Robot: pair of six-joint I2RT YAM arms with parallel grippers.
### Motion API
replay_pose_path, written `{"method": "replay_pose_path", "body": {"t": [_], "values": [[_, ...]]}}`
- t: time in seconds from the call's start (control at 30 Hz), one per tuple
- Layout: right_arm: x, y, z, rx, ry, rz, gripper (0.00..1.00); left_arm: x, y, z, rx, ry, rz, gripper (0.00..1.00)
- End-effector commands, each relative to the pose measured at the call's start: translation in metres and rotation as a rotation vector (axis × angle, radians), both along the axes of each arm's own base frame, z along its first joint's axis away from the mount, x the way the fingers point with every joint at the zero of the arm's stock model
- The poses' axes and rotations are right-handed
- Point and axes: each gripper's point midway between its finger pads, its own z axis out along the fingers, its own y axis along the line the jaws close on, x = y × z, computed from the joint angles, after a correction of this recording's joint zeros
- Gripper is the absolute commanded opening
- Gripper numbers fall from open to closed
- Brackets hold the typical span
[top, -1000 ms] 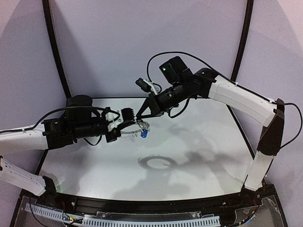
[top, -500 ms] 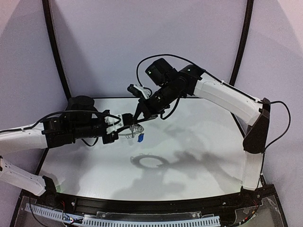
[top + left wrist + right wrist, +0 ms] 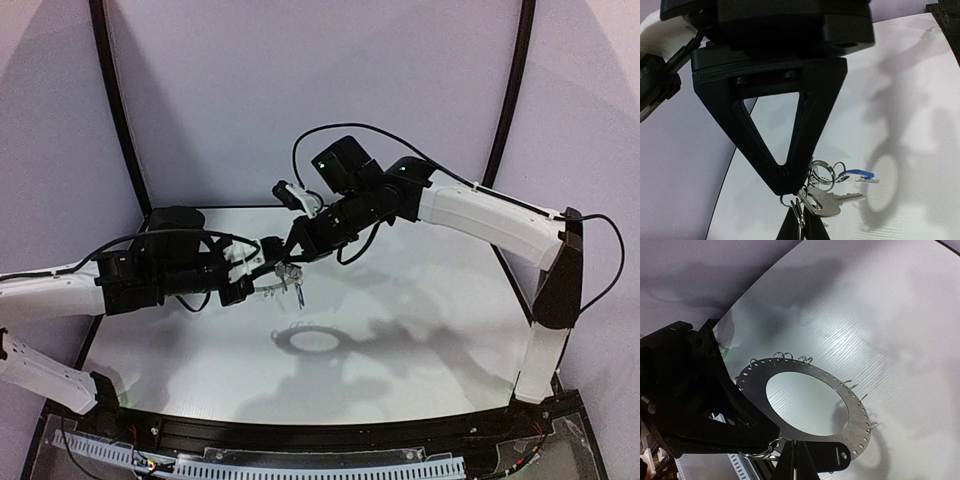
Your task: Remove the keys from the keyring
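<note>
Left gripper (image 3: 801, 225) is clenched on the rim of the keyring (image 3: 855, 412), holding it up in the air above the table (image 3: 450, 330). The ring's oval shadow (image 3: 315, 341) lies on the white tabletop, nearer the arm bases than the ring itself. The keyring is a flat grey disc with a wide hole, a row of small holes along its edge and thin wire loops (image 3: 790, 356) standing off the rim. At the gripped side, just beyond the left fingertips, a blue-headed key (image 3: 856, 174) and a plain grey key (image 3: 829, 201) hang from a small bunch of these loops, the blue one a little farther out. Right gripper (image 3: 795, 455) reaches in from the far side with its jaws pressed together, its tips down among the same bunch of loops and almost touching the left gripper; whether a loop is pinched between them cannot be told. Behind both arms is the pale back wall (image 3: 300, 90).
</note>
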Motion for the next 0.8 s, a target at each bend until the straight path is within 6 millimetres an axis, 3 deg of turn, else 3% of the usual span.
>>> {"method": "replay_pose_path", "body": {"t": [0.0,0.07,0.1,0.27,0.4,0.57,0.6,0.77], "values": [[0.031,-0.038,-0.032,-0.192,-0.131,-0.13,0.0,0.0,-0.008,0.098,-0.343,-0.12,-0.001,0.01],[0.032,-0.039,-0.013,-0.161,-0.184,-0.123,0.0,0.002,-0.008,0.092,-0.347,-0.085,0.016,0.01],[0.029,-0.035,0.02,-0.076,-0.269,-0.069,0.0,0.003,-0.011,0.079,-0.368,-0.014,0.031,0.01],[0.016,-0.031,0.072,0.08,-0.415,0.029,0.0,0.014,-0.019,0.054,-0.5,0.123,0.093,0.01],[0.008,-0.032,0.088,0.097,-0.444,0.075,0.0,0.024,-0.018,0.043,-0.505,0.15,0.15,0.03],[0.001,-0.028,0.084,0.081,-0.429,0.108,0.0,0.025,-0.022,0.037,-0.49,0.169,0.15,0.17],[0.001,-0.029,0.083,0.073,-0.425,0.107,0.0,0.025,-0.022,0.038,-0.493,0.169,0.149,0.25],[-0.004,-0.03,0.081,0.053,-0.434,0.153,0.0,0.028,-0.028,0.037,-0.466,0.16,0.14,0.3]]}}
